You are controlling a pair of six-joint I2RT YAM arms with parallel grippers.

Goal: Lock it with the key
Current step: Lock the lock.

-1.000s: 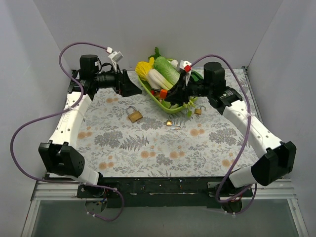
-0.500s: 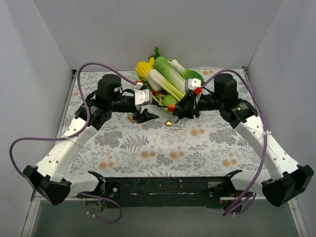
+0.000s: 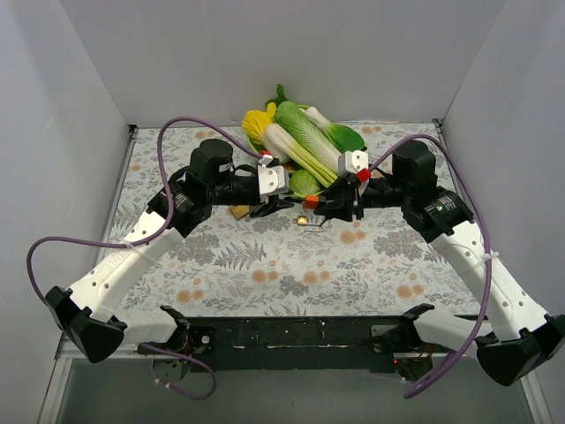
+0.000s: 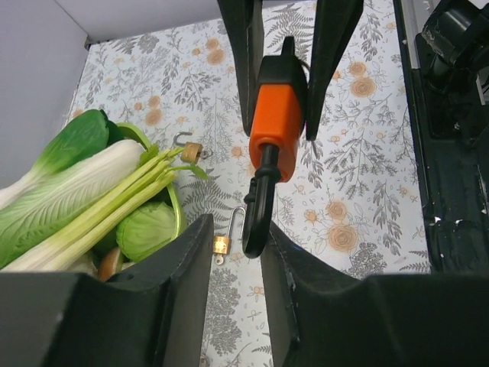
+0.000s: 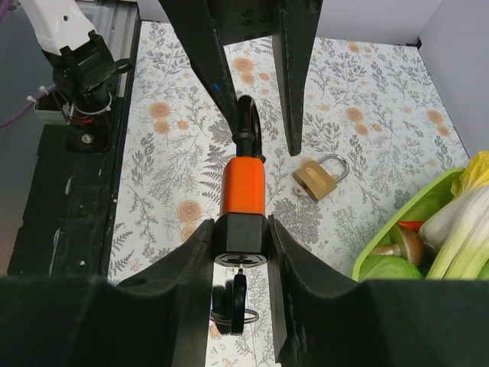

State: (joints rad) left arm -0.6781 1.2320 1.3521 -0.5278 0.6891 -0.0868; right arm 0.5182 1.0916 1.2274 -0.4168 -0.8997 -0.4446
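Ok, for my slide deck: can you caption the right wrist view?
Right gripper holds an orange lock up into the closing left gripper; a brass padlock lies on the mat beyond.

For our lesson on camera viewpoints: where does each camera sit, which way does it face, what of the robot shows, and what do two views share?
Top external: above and behind the bases, looking down on the floral-patterned table; the left arm and right arm show whole.
Left wrist: mounted behind the closing left gripper, facing rightward at the right gripper.
Right wrist: faces leftward; the right gripper clamps the orange-and-black plastic piece, brass padlock beyond.
Shared: both wrist views show that piece and the lime-green plastic tray of vegetables.
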